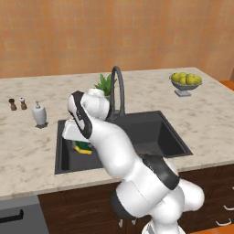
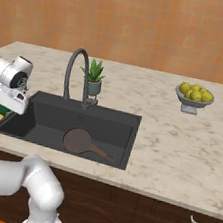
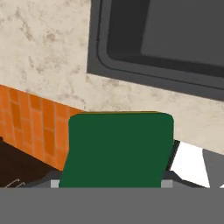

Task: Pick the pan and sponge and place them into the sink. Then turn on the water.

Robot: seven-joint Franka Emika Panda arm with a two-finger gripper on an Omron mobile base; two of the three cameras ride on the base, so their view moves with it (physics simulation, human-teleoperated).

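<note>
Sponge (image 3: 118,148) clamped in gripper (image 1: 78,142), green face toward hand camera, held over left end of sink (image 2: 113,118); yellow layer visible just under the wrist in left base view. Pan (image 2: 78,141) flat on sink floor, right of centre, handle pointing right and near. Faucet (image 2: 76,73) at far rim, no stream. Plant (image 2: 94,76) beside it. Fruit bowl (image 2: 194,98) far right on worktop (image 2: 178,149).

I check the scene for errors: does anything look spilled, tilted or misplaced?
Nothing stands out. The pan lies flat in the sink, the sponge sits between the fingers of the tool, and no water runs from the faucet.
</note>
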